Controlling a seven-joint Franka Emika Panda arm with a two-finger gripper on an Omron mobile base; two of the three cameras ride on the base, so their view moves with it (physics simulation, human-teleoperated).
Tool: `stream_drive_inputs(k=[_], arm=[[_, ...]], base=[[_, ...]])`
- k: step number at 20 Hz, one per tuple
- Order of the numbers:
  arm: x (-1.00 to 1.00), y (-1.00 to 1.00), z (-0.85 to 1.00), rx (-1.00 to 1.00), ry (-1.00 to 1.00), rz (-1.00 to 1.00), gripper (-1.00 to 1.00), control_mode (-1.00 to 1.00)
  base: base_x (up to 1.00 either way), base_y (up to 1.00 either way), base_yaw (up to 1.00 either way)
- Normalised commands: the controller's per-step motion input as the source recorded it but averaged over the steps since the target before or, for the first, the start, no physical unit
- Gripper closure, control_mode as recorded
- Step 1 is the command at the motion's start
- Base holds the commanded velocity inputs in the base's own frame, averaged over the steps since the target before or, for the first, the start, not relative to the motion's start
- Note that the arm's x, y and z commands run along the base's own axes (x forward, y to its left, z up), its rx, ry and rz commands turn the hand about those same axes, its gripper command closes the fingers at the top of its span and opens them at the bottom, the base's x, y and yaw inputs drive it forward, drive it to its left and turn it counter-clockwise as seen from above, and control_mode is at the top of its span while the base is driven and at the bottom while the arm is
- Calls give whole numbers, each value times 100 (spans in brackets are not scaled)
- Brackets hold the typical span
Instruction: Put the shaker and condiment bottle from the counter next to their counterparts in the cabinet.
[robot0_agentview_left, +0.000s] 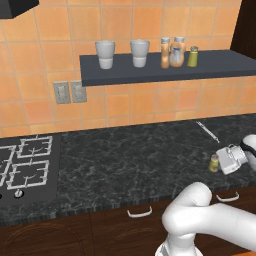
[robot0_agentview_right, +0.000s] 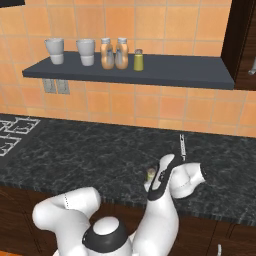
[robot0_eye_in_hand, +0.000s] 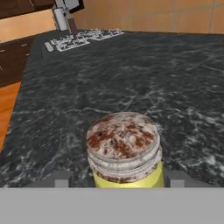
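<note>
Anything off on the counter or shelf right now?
Nothing spilled or tipped. The shaker stands upright on the counter; its cap looks rust-blotched. On the cabinet, cups, bottles and second shaker all stand upright.

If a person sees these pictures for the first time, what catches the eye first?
The white arm bends low over the black counter, its gripper at a small yellow-green shaker near the front edge. Above, a dark shelf against orange tiles carries two cups, two orange bottles and a second shaker.

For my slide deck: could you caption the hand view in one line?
Close-up from the hand: the yellow-green shaker with its rust-speckled grey top stands on the black marbled counter, between the jaws.
</note>
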Motion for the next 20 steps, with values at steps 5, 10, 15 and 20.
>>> stream_drive_inputs(k=[5,10,15,20], arm=[[-24,-30,55,22,5,1,100,-100],[-51,-52,100,27,0,0,100,-100],[-23,-16,41,8,3,1,100,-100],[-4,9,96,-30,6,-6,100,-100]], base=[[0,0,0],[0,0,0],[0,0,0],[0,0,0]])
